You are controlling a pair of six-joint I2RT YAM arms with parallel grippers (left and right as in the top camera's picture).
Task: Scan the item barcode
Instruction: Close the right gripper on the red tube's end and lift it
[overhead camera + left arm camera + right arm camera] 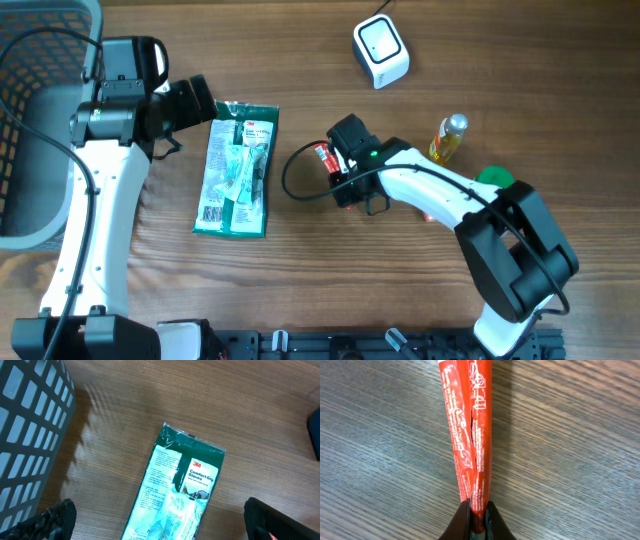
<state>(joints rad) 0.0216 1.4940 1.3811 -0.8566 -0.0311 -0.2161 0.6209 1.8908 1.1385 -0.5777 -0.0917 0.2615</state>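
R claw (477,514) was clamped on end of red packet (470,430). Packet sat low at bench (580,450), btw 3M gloves pack (236,168) and yellow bottle (449,138); resting or just lifted, couldn't tell. L claw (200,103) gaped wide, empty, at gloves pack top edge. No barcode visible on red packet in any view. Best approach, prob: lift straight, pinch firm since thin wrapper likely floppy, carry to white scanner (381,52), roll wrist till code faced window.

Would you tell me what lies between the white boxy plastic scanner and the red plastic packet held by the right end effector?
Bare wooden tabletop and part of the right end effector separate the white boxy plastic scanner from the red plastic packet, as the overhead view shows.
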